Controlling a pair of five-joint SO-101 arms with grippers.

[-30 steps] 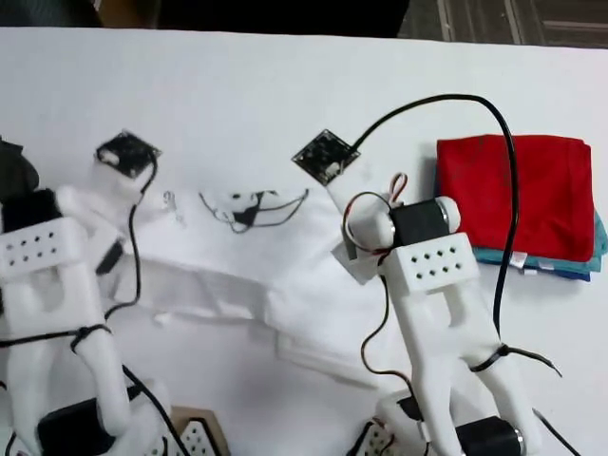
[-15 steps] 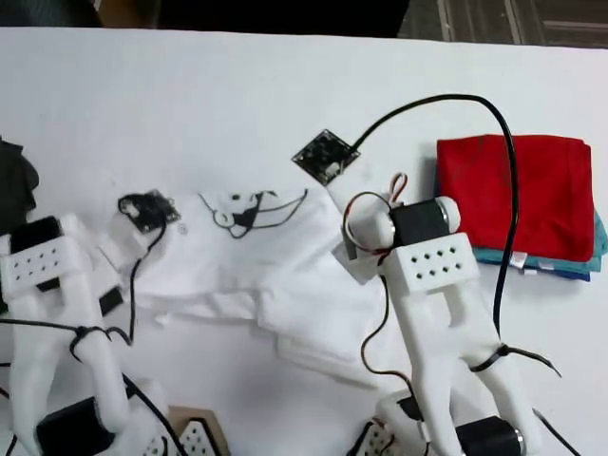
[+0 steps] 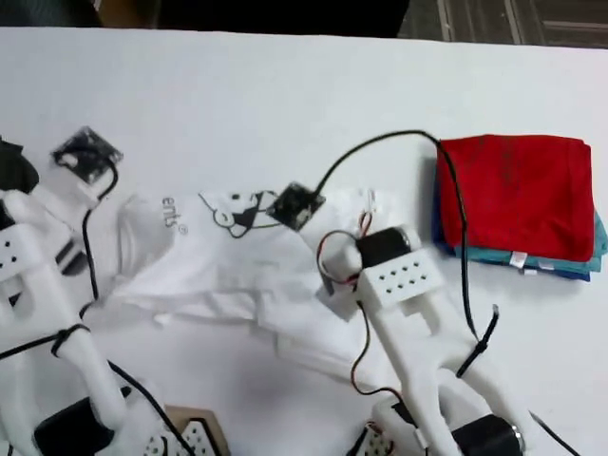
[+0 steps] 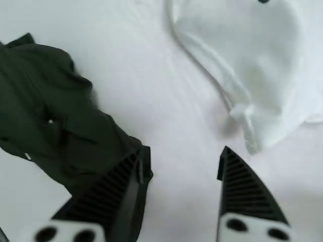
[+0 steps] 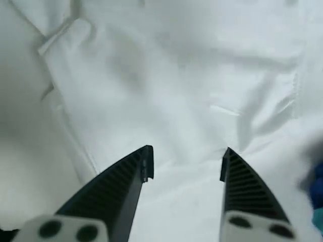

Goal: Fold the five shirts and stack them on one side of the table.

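**White shirt (image 3: 237, 266), mid-table**

Lying rumpled across the middle of the table (image 3: 285, 85), print facing up. Hovering over its cloth with the right hand (image 5: 184, 166), jaws spread wide, gripping nothing. Hanging at 9 o'clock with the left hand (image 4: 176, 166), likewise spread wide and empty, between a dark shirt (image 4: 45, 116) and the white sleeve. Showing at 3 o'clock a folded red shirt (image 3: 518, 190) resting on blue ones (image 3: 570, 266).
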